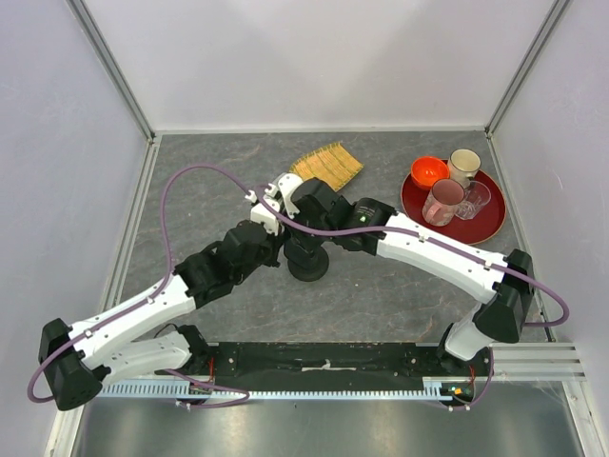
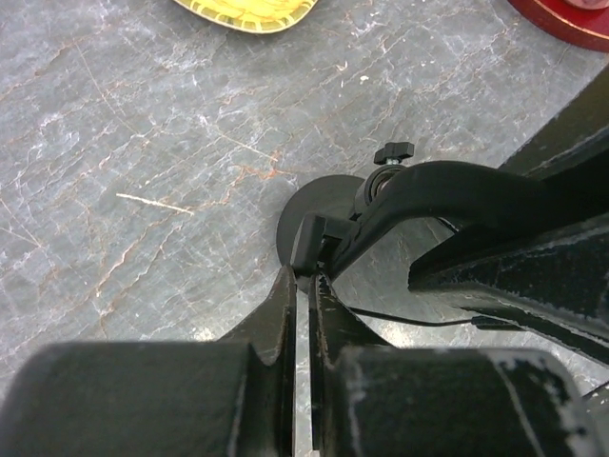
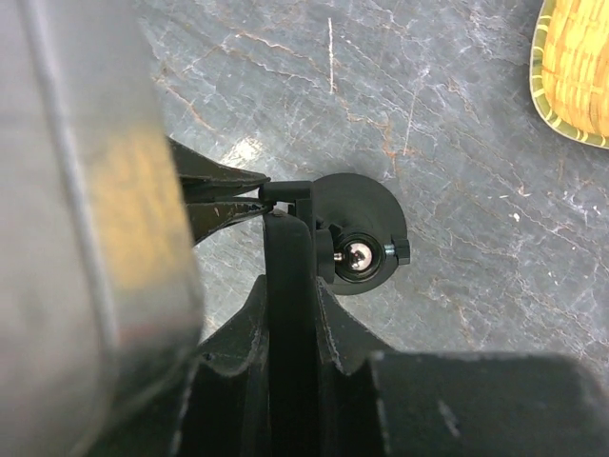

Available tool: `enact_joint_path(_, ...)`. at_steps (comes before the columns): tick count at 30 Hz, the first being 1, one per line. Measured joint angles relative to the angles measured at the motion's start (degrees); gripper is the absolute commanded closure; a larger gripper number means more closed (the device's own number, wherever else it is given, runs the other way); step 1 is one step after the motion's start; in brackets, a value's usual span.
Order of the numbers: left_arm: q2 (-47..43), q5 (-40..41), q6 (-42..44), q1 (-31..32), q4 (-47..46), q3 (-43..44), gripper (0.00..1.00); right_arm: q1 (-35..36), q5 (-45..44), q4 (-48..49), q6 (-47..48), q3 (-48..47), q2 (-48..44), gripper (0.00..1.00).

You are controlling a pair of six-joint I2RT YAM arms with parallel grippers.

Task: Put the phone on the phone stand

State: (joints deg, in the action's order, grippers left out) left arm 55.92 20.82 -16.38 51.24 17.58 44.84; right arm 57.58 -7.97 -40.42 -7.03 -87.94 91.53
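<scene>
The phone stand (image 1: 309,268) stands mid-table, a black disc base (image 3: 366,198) with a ball joint (image 3: 360,253) and a short upright rest (image 2: 310,242). My right gripper (image 3: 290,286) is shut on the phone (image 3: 288,255), a black slab seen edge-on, held over the stand with its far end at the rest. In the left wrist view the phone (image 2: 447,183) arches above the base (image 2: 319,202). My left gripper (image 2: 306,278) is shut with its tips pinching the rest. Its fingers (image 3: 224,195) show from the left in the right wrist view.
A bamboo tray (image 1: 326,165) lies behind the stand. A red plate (image 1: 481,228) at the back right holds an orange bowl (image 1: 428,171), two mugs (image 1: 464,165) and a glass cup (image 1: 442,202). White walls enclose the table. My left arm's link (image 3: 86,209) blocks the right wrist view's left side.
</scene>
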Motion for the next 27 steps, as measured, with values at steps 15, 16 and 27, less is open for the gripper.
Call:
enact_joint_path(15, -12.39, -2.84, -16.72, 1.84, 18.8, 8.66, 0.43, -6.58, 2.27, 3.43, 4.83, 0.83, 0.55, 0.8)
enact_joint_path(16, -13.6, -2.82, -17.14, 1.86, 19.78, 9.57, 0.42, -6.97, 2.91, 3.48, 4.96, 0.83, 0.52, 0.73)
enact_joint_path(27, -20.79, -1.95, -17.31, 1.86, 23.28, 9.27, 0.41, -11.74, 4.92, -1.68, 3.56, 5.2, -3.08, 0.02)
